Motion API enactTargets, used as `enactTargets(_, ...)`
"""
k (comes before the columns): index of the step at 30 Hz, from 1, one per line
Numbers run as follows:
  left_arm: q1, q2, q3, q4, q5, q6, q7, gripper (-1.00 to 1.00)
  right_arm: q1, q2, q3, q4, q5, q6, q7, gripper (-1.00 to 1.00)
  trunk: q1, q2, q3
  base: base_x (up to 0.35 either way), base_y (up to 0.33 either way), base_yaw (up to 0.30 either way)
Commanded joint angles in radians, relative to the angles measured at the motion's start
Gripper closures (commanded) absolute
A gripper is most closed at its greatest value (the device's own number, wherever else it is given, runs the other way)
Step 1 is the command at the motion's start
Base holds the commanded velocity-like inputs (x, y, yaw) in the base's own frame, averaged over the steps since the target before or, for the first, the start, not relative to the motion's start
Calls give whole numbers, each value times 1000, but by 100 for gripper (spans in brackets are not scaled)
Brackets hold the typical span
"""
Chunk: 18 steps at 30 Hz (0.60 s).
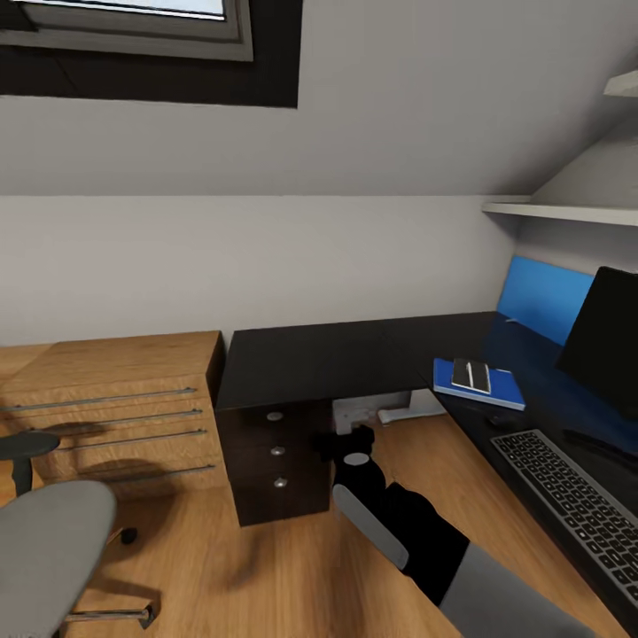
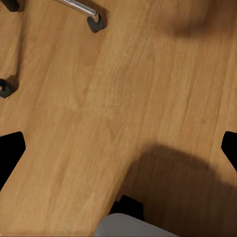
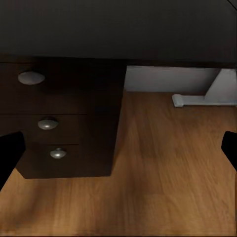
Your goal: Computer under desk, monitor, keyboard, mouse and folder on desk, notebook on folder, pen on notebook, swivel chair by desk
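Observation:
The black desk fills the corner, its dark drawer unit below. On its right wing stand the monitor and the keyboard. A small dark shape that may be the mouse lies beyond the keyboard. Further back lies the blue folder, with the grey notebook and white pen on it. The grey swivel chair is at lower left. My right gripper hangs open before the drawer unit. My left gripper is open over bare floor. The computer is out of view.
A light-wood chest of drawers stands left of the desk. A blue wall panel and a white shelf are behind the monitor. The chair's chrome base and castors rest on the floor. The desk's white leg stands underneath.

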Motion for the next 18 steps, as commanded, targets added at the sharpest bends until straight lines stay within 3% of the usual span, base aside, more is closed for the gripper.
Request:
enactTargets(1,1,1,-3,-2,8,-2,2,-100,10,-1,2,1,-7,4,-8,-100,0,-1,-1,-40,0,0)
enactTargets(8,1,1,-3,-2,8,-1,2,-100,139,-4,2,51,6,-64,-6,-100,0,-1,-1,-11,0,0)
enactTargets(9,1,2,-3,-2,8,-1,2,-100,227,-23,6,167,66,-184,-2,-100,0,-1,-1,0,0,0)
enactTargets(13,1,1,-3,-2,9,-2,2,-100,264,-28,9,294,80,-322,0,-100,0,-1,-1,0,0,0)
enactTargets(14,1,3,-2,13,10,-1,-4,-100,305,2,30,709,85,-651,82,-100,0,-1,-1,0,0,0)
enactTargets(18,1,4,-2,71,9,-2,-5,-100,307,40,32,957,84,-832,190,-100,0,-1,-1,0,0,16)
